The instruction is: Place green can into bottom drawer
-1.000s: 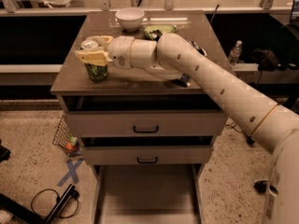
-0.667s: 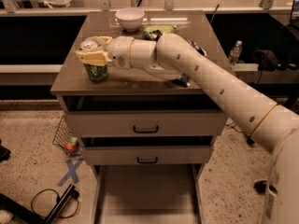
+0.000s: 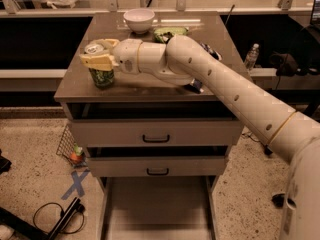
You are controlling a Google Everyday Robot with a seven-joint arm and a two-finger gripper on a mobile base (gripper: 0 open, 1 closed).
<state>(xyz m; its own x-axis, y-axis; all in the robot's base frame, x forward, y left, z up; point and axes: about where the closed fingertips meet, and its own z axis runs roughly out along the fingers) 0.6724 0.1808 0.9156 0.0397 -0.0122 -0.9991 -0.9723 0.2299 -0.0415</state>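
The green can (image 3: 102,77) stands upright on the left part of the cabinet top (image 3: 150,84), its silver top showing. My gripper (image 3: 98,54) reaches in from the right, with its yellowish fingers (image 3: 97,61) closed around the can's upper part. The can still rests on the top. The bottom drawer (image 3: 157,211) is pulled out below, at the frame's lower edge, and its flat floor is bare.
A white bowl (image 3: 139,19) and a green snack bag (image 3: 169,33) sit at the back of the cabinet top. Two drawers with black handles (image 3: 156,138) are slightly ajar above the bottom drawer. A cable and a blue tape cross (image 3: 76,184) lie on the floor to the left.
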